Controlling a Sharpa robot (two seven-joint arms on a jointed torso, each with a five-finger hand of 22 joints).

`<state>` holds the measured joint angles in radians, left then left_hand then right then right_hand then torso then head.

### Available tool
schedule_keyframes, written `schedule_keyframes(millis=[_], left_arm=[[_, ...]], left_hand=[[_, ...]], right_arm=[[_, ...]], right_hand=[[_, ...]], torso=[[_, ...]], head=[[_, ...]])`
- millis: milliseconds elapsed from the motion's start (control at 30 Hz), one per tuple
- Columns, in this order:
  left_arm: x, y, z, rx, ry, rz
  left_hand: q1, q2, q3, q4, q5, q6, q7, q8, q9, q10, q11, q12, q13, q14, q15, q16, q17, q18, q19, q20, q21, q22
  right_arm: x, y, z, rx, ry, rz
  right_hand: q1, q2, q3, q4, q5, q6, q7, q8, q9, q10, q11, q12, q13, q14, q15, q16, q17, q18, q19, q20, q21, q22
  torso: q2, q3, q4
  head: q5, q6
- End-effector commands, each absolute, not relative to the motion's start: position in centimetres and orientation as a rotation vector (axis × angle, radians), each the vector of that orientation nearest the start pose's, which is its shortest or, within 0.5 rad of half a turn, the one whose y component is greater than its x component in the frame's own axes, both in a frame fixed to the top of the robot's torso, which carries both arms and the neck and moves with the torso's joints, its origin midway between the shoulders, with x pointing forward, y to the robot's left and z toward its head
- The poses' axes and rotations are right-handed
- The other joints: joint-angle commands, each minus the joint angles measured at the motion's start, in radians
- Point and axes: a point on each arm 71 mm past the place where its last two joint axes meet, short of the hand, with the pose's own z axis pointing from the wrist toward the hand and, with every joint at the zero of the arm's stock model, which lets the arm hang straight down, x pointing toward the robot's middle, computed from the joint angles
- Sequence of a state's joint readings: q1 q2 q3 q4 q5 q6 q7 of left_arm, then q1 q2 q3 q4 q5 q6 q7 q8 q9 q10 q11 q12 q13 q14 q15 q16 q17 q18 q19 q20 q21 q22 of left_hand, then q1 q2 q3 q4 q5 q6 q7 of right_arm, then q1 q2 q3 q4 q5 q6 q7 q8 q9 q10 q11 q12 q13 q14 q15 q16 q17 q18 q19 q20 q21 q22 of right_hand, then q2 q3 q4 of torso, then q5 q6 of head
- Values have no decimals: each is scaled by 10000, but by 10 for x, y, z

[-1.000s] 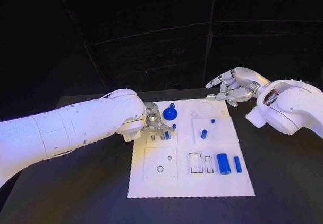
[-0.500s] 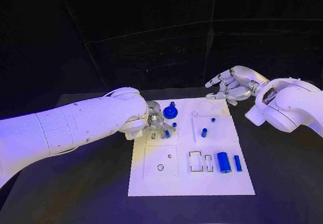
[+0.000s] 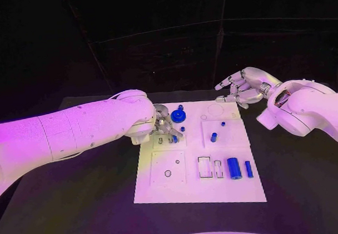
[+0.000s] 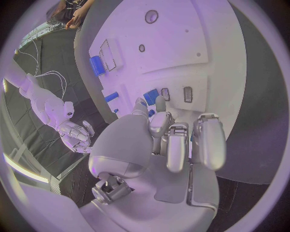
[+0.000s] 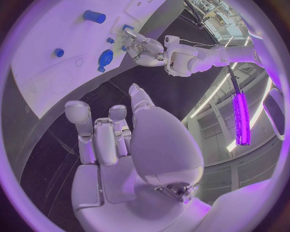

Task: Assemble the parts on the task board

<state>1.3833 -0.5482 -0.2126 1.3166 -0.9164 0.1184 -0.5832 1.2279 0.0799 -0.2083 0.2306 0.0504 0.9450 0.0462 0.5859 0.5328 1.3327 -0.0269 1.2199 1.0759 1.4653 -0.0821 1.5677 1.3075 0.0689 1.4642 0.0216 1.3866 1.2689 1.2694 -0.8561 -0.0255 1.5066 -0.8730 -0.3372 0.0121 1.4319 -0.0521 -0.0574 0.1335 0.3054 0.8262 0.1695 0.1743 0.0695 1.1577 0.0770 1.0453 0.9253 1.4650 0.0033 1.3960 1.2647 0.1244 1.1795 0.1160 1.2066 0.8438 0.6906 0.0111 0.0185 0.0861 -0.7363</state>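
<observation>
The white task board [image 3: 170,192] lies mid-table. My left hand [image 3: 164,127] is low over its far left part, thumb and a finger closed around a small blue peg [image 3: 174,140], whose tip [image 4: 151,96] is held beside the open slots, not in the board. A round blue knob [image 3: 178,116] stands just beyond that hand. My right hand [image 3: 243,90] hovers off the board's far right corner, fingers apart and holding nothing. Near the front right lie a blue cylinder [image 3: 234,169] and a thin blue bar [image 3: 248,169].
A blue peg [image 3: 213,138] and a smaller blue piece [image 3: 222,125] stand mid-board. Rectangular slots [image 3: 205,169] and a round hole [image 3: 167,174] are open in the near half. Black table surrounds the board. The right wrist view shows the knob [image 5: 106,58] and my left hand [image 5: 145,48].
</observation>
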Motion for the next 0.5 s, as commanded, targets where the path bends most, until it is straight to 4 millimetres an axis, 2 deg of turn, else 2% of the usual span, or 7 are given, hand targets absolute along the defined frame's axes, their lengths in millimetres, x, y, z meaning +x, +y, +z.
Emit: schedule_keyframes(millis=[33, 133, 200, 333, 400, 500], left_arm=[[517, 133, -205, -1364, 23651, -3557], [517, 132, -204, -1384, 23548, -3703], [517, 132, -204, -1388, 23488, -3804], [516, 131, -203, -1436, 23417, -4049], [516, 131, -203, -1464, 23389, -4136], [515, 131, -203, -1483, 23366, -4231]], left_hand=[[159, 22, 26, -90, -18, -81, 5, 77, 30, -75, 10, -14, 0, 1055, -67, 31, 2633, -108, 204, -41, 34, 14], [359, 160, 176, -241, -16, -117, 1, 120, 92, -84, 8, -21, -13, 1055, -69, 31, 2633, -98, 180, -40, 8, -22], [733, 356, 433, -470, -7, -143, -40, 143, 127, -111, -31, -45, -35, 1055, -87, 31, 2633, -63, 120, -45, -99, -192], [1272, 536, 830, -853, -10, -245, -80, 130, 165, -169, -67, -97, -79, 1055, -123, 31, 2633, -32, 57, -72, -192, -325], [1789, 662, 1206, -1197, -4, -340, -137, 67, 150, -229, -119, -157, -123, 1055, -166, 31, 2633, -4, 8, -100, -277, -450], [2267, 693, 1698, -1567, 0, -429, -149, -51, 98, -310, -141, -247, -177, 1055, -195, 31, 2633, 18, -38, -139, -360, -563]], right_arm=[[504, -214, -147, 3406, 16640, 9737], [504, -215, -147, 3416, 16630, 9723], [504, -215, -146, 3414, 16617, 9726], [503, -215, -146, 3397, 16623, 9744], [503, -215, -146, 3387, 16630, 9754], [503, -215, -146, 3372, 16642, 9769]], right_hand=[[9, 85, -59, 12, 54, 67, -26, 69, 7, 73, -6, -17, 4, 365, -47, -57, -3, 114, 11, -90, -49, -12], [9, 85, -59, 12, 54, 67, -26, 69, 7, 73, -6, -17, 4, 365, -47, -57, -3, 114, 11, -90, -49, -12], [33, 97, -55, -4, 99, 72, -31, 86, 7, 90, -13, -2, 7, 368, -52, -62, -2, 112, 23, -94, -50, -4], [59, 107, -47, -20, 123, 75, -35, 97, 6, 106, -17, 14, 15, 371, -56, -61, 6, 113, 25, -97, -56, -11], [59, 108, -47, -20, 124, 75, -35, 98, 6, 106, -17, 14, 15, 371, -56, -61, 6, 113, 25, -97, -56, -11], [77, 125, -38, -30, 163, 76, -36, 110, 6, 109, -20, 15, 6, 373, -59, -66, 4, 112, 32, -101, -59, -8]], torso=[[8, 4, 3], [6, 1, -2], [5, 2, 5], [11, 6, -10], [11, 5, -6], [4, 1, 2]], head=[[7, -11], [11, -28], [8, -64], [0, -87], [-9, -89], [-13, -104]])
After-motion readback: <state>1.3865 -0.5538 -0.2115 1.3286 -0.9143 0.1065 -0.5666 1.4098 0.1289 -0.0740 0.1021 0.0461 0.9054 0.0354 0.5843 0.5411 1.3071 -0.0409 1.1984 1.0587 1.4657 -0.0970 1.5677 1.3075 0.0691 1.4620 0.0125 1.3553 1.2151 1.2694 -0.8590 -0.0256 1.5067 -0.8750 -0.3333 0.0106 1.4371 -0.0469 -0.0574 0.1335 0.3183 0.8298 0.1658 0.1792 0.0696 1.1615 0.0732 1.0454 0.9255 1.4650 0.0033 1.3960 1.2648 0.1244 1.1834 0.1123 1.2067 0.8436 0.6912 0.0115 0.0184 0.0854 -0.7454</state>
